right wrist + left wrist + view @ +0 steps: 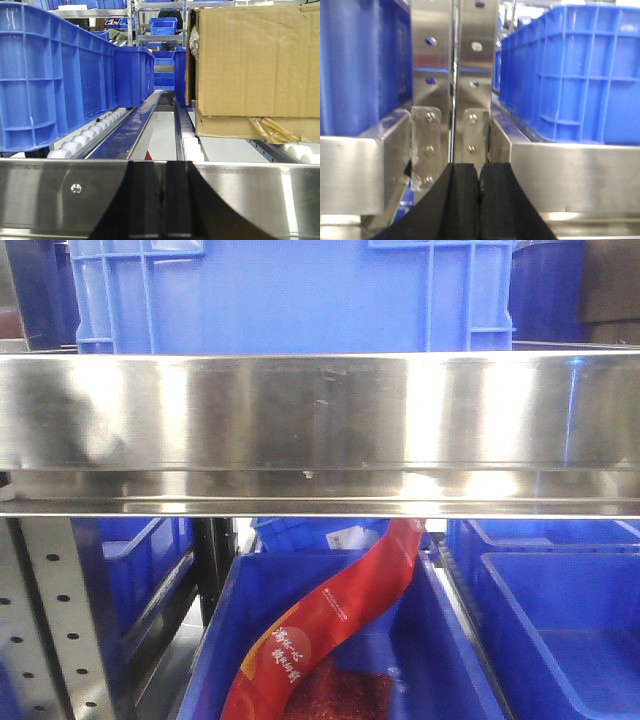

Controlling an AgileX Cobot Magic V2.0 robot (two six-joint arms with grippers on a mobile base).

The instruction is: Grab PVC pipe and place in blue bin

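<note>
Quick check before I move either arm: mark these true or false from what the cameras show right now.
1. Both grippers are shut and hold nothing. True: the left gripper and right gripper have their fingers pressed together.
2. The PVC pipe is in view. False: no camera shows it.
3. A red packet hangs into a blue bin below the steel shelf edge. True.
4. The cardboard box sits left of the roller lane. False: it is on the right.

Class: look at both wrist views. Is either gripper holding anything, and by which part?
Nothing is held: the left gripper and right gripper are both shut on nothing.
</note>
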